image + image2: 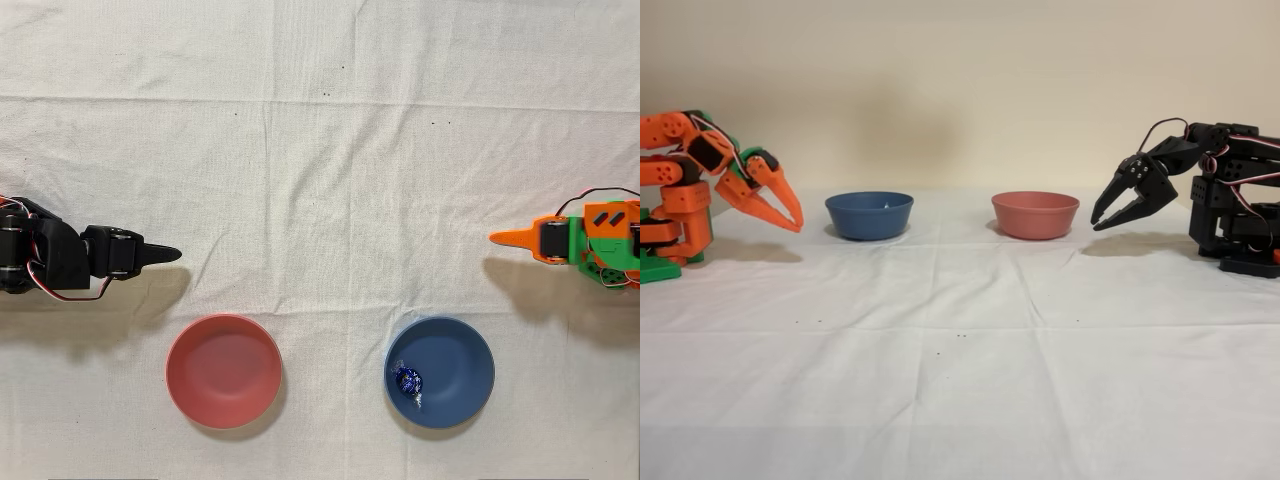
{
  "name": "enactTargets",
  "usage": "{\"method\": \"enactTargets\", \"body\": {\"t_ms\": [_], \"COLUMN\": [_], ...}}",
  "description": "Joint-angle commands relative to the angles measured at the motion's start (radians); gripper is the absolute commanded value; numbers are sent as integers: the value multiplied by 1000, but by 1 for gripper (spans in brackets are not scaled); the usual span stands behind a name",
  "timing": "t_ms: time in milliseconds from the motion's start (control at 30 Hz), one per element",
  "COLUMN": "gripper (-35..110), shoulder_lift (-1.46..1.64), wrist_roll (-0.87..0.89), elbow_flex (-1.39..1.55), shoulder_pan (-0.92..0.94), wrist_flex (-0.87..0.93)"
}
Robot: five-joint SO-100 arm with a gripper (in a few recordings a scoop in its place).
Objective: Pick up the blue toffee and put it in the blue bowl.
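Little risk remains, in my judgement: in the overhead view, reading left to right, the pinkish-red bowl [223,371] sits lower left of centre, and the blue toffee [408,380] already lies inside the blue bowl [455,352] against its left inner wall, lower right of centre; only a stray sweep of the arm striking the bowl's rim could tip it or shift the sweet. The orange arm's gripper [790,215], at the left edge of the fixed view, hangs clear of the bowl, fingers parted only slightly at the tips, holding and touching nothing.
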Motion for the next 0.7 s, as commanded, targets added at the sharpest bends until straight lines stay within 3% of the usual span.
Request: {"method": "enactTargets", "body": {"t_ms": [0, 400, 667], "gripper": [0, 0, 0], "shoulder_lift": [31, 31, 31], "wrist_roll": [32, 71, -44], "elbow_flex": [26, 26, 26], "shoulder_pan": [26, 34, -6], "wrist_flex": [0, 130, 130]}}
